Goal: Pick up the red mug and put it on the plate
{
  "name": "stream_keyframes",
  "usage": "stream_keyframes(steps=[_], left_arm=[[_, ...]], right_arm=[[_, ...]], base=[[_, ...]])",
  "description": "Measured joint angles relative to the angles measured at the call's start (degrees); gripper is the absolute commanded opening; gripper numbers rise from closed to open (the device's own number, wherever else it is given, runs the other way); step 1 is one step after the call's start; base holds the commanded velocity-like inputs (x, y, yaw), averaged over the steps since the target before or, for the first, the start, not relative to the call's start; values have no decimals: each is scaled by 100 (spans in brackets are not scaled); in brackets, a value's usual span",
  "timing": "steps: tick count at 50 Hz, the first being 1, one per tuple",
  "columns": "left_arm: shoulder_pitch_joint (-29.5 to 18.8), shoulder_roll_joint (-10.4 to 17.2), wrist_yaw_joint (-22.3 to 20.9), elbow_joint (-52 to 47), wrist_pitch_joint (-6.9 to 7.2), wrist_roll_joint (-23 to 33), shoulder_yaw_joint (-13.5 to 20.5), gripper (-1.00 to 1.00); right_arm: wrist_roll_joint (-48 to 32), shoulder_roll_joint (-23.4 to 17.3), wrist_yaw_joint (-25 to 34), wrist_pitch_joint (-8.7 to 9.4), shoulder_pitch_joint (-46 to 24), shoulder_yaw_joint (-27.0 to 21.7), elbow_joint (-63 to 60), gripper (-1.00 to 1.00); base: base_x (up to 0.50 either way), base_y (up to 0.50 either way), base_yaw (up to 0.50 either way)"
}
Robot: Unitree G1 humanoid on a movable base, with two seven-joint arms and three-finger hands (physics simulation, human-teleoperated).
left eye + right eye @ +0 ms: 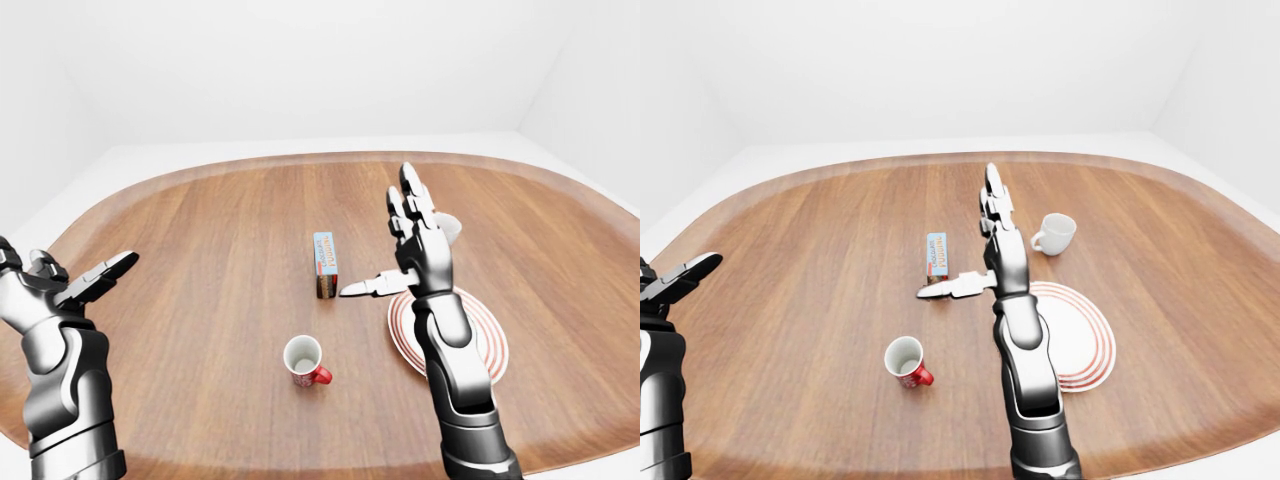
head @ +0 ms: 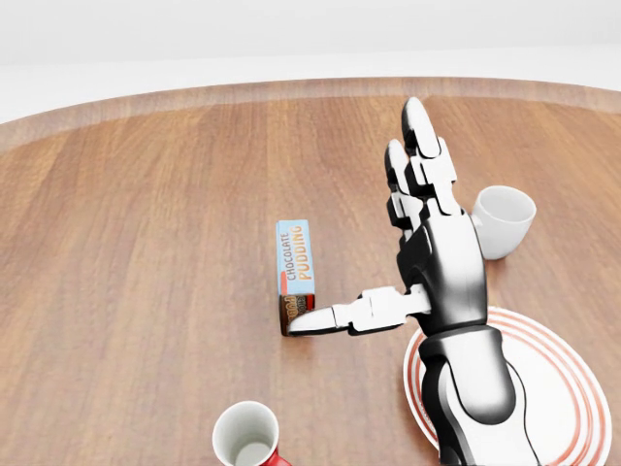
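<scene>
The red mug (image 1: 305, 361) stands upright on the wooden table (image 1: 200, 230), low in the left-eye view, white inside, handle to its right. The white plate with red rings (image 1: 1088, 338) lies to the mug's right. My right hand (image 1: 390, 245) is open and empty. Its fingers point up and its thumb sticks out left toward a box. It is raised over the plate's left edge, above and right of the mug, and its forearm hides part of the plate. My left hand (image 1: 75, 275) is open and empty at the far left, away from the mug.
A blue chocolate pudding box (image 2: 295, 262) lies near the table's middle, just left of my right thumb. A white mug (image 1: 1055, 232) stands above the plate in the right-eye view. The table's rounded edge runs along the bottom of the eye views.
</scene>
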Motion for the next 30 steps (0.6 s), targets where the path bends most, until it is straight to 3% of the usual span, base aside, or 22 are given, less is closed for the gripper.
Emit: stream_keyframes(steps=[14,30], left_arm=[[13,-17,18,-61,0,2,4,100],[11,-30,8,-50,0,18,-9,100]], right_arm=[[-505,585,233,0,-29,1179,565,100],[-761,862,227,0,374,1792,1781,100]], base=[[0,0,0],[0,0,0]])
